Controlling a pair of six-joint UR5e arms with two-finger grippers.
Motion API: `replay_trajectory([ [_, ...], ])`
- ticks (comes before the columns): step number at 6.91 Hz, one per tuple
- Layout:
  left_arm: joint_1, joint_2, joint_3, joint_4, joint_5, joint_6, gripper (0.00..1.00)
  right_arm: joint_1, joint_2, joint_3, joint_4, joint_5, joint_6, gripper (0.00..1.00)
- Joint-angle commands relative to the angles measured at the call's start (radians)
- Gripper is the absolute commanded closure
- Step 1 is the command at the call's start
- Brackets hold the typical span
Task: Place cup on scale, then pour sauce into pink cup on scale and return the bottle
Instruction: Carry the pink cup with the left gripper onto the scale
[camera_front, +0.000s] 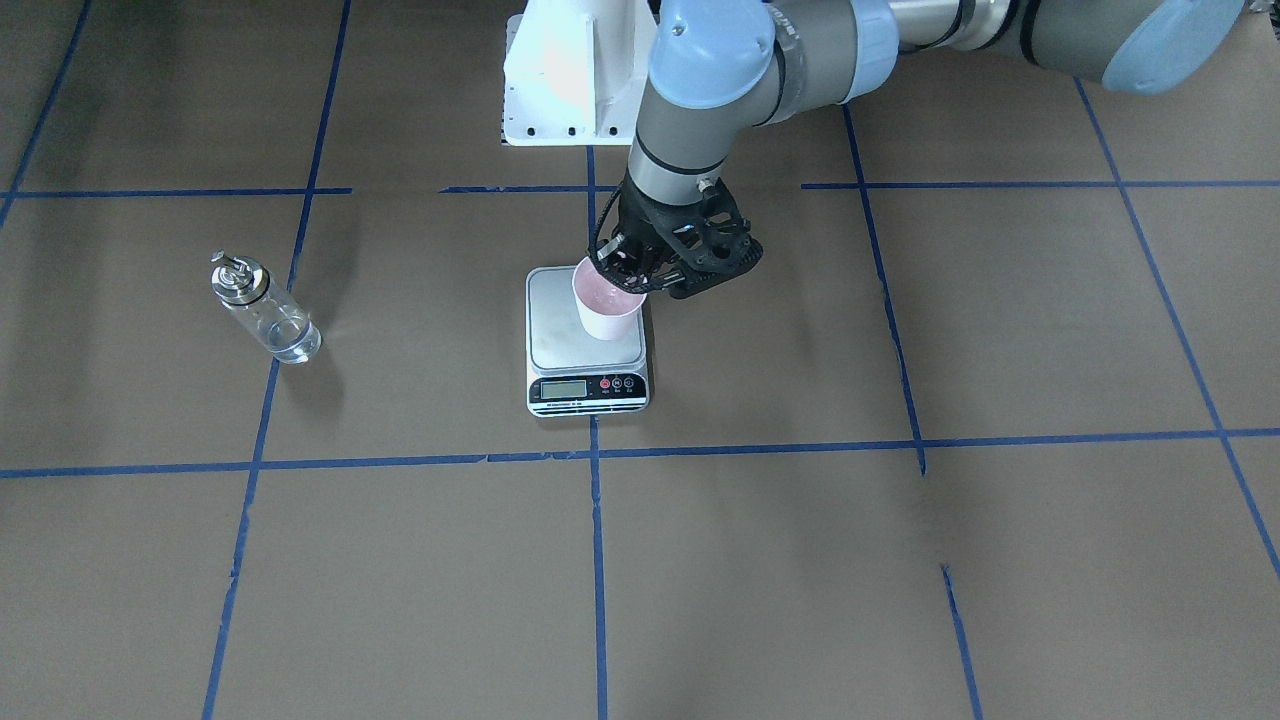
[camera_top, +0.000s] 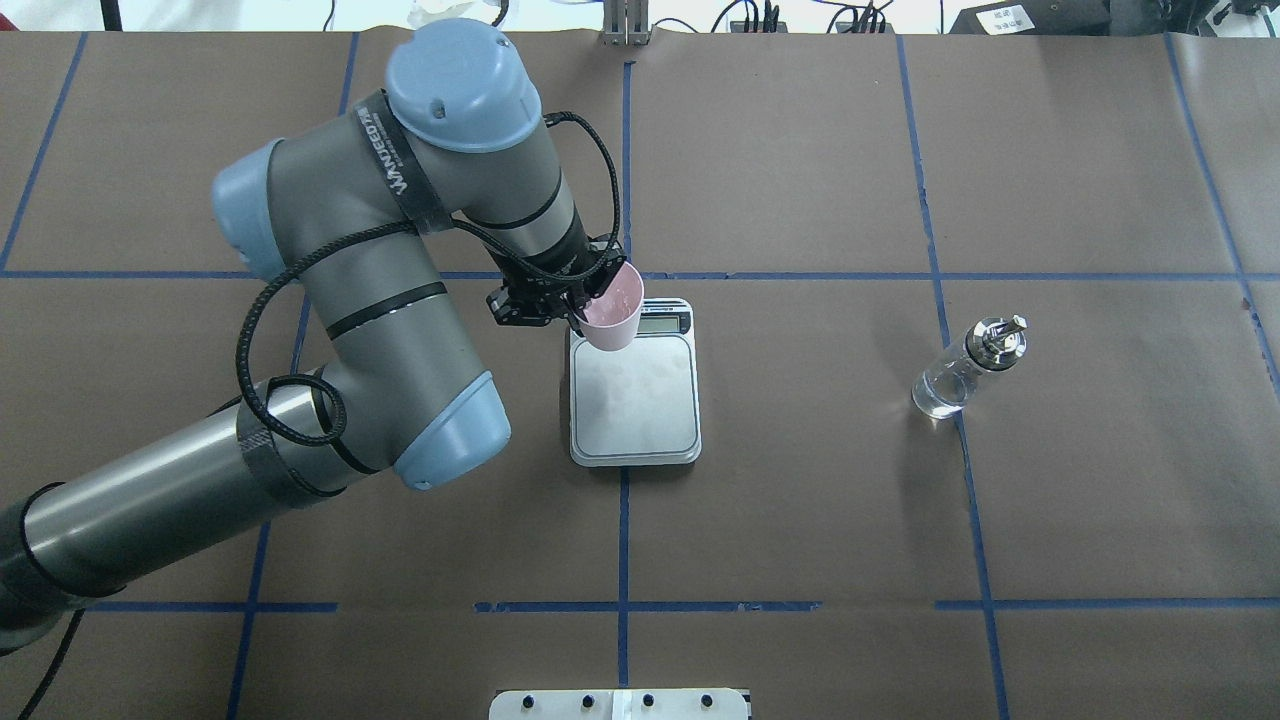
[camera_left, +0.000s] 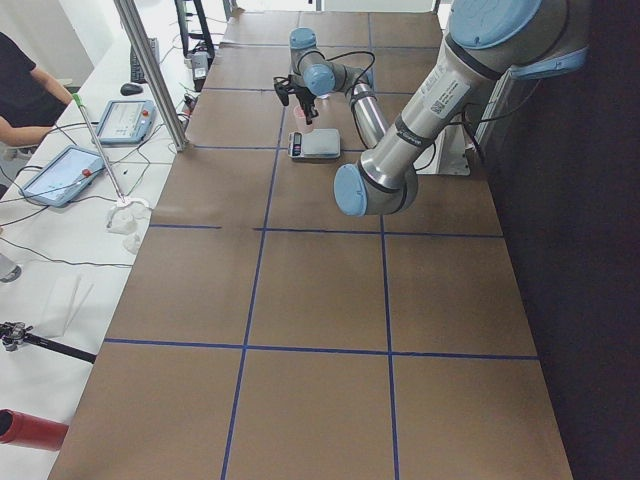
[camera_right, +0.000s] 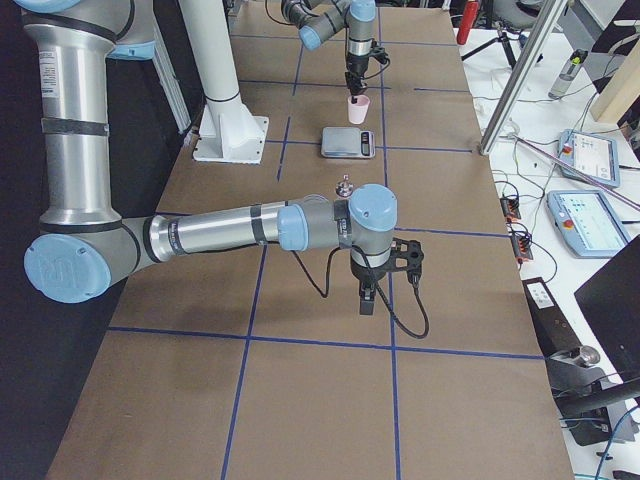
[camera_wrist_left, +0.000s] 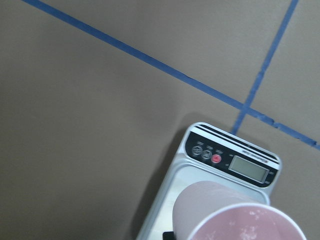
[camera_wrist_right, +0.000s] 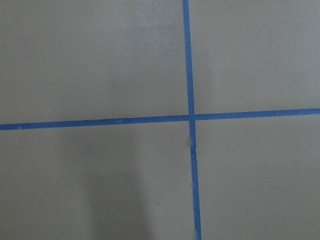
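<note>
My left gripper (camera_front: 640, 272) is shut on the rim of the pale-pink cup (camera_front: 605, 305) and holds it, slightly tilted, over the scale (camera_front: 570, 335), apparently a little above the steel platform. In the overhead view the cup (camera_top: 612, 312) hangs over the scale's (camera_top: 635, 400) far left corner, with the gripper (camera_top: 575, 300) beside it. The left wrist view shows the cup (camera_wrist_left: 225, 215) above the scale's steel platform. The glass bottle (camera_front: 265, 308) with clear liquid stands upright and apart on the table, and it also shows in the overhead view (camera_top: 965, 368). My right gripper (camera_right: 368, 298) points down at bare table; it is open.
Blue tape lines grid the brown table. The white arm mount (camera_front: 570, 80) stands at the robot's edge. A metal post (camera_right: 520, 80) and tablets (camera_right: 590, 155) are on the side bench. A seated person (camera_left: 20, 80) is beyond the table's far edge.
</note>
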Motion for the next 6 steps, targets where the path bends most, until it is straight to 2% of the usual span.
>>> replay_trajectory([
  [1,0.067,-0.013,0.052,-0.048,0.070,-0.054,1.00,-0.002,-0.002,0.051,-0.006,0.003,0.002,0.00],
  [4,0.080,-0.006,0.057,-0.062,0.072,-0.065,1.00,-0.002,-0.012,0.147,-0.048,0.023,0.035,0.00],
  [6,0.080,0.016,0.063,-0.086,0.072,-0.057,1.00,-0.002,-0.014,0.232,-0.127,0.028,0.052,0.00],
])
